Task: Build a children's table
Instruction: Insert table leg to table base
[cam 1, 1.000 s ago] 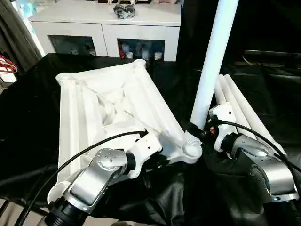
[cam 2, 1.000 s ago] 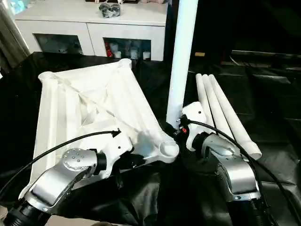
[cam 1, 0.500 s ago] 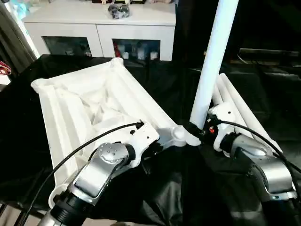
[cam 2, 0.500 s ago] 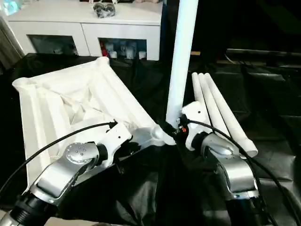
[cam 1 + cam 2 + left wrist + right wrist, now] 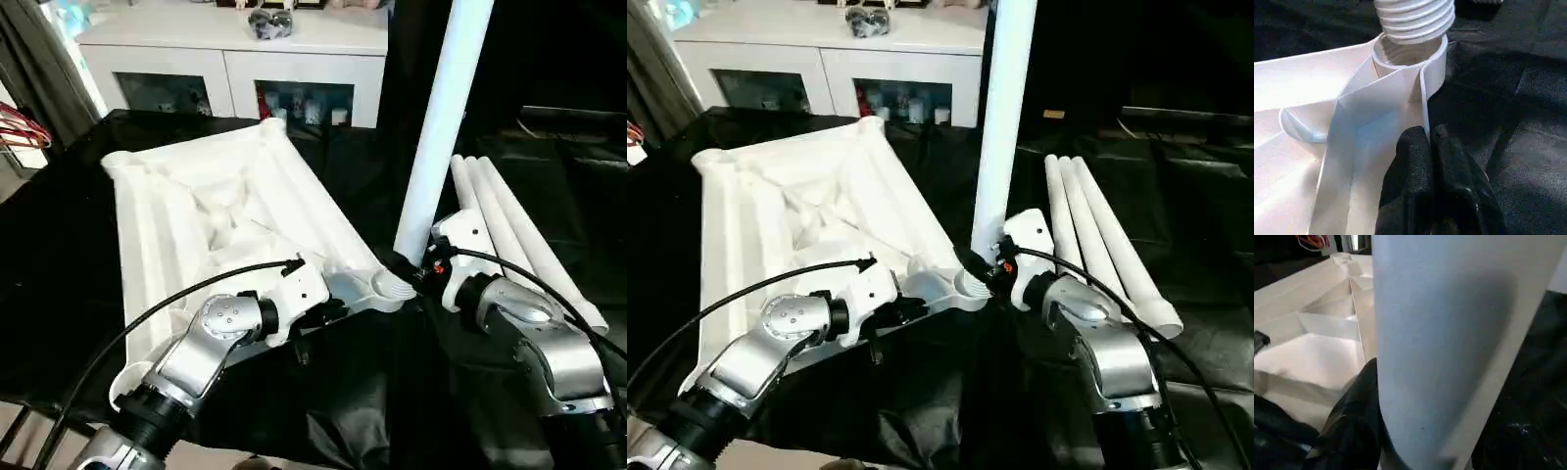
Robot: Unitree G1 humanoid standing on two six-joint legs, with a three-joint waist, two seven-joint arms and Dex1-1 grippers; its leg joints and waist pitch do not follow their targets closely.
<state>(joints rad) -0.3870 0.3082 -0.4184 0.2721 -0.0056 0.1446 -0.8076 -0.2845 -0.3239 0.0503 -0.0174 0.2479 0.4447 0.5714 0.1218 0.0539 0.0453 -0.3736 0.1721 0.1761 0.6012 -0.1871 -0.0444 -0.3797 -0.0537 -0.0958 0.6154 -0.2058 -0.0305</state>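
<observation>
A: White plastic, the whole job. The table top (image 5: 211, 220) lies upside down on the black-draped table (image 5: 59, 255), ribbed underside up, its long axis running from the near left away toward the white cabinet (image 5: 230, 59).

B: And the corner sockets?

A: The near right socket (image 5: 1409, 54) is the one in play. A leg (image 5: 443, 117) stands nearly upright over it, leaning a little to the right at the top, with its threaded end (image 5: 1414, 17) right at the socket's mouth. Whether the thread has bitten I cannot tell.

B: Who has the leg?

A: The right gripper (image 5: 411, 269), jaws clenched round the leg just above its lower end. In the right wrist view a black finger (image 5: 1354, 416) presses against the tube.

B: The left one?

A: The left gripper (image 5: 1431, 142) has its jaws pinched together on the thin rim wall of the top, just beside that socket.

B: Other legs?

A: Three spare legs (image 5: 1097, 245) lie side by side on the black cloth to the right of the top, touching one another, long axes running away from the robot, parallel.

B: Anything in the cabinet?

A: Small things behind its glass doors (image 5: 299, 103), too small to name, and a dark bundle (image 5: 271, 22) on top.
</observation>
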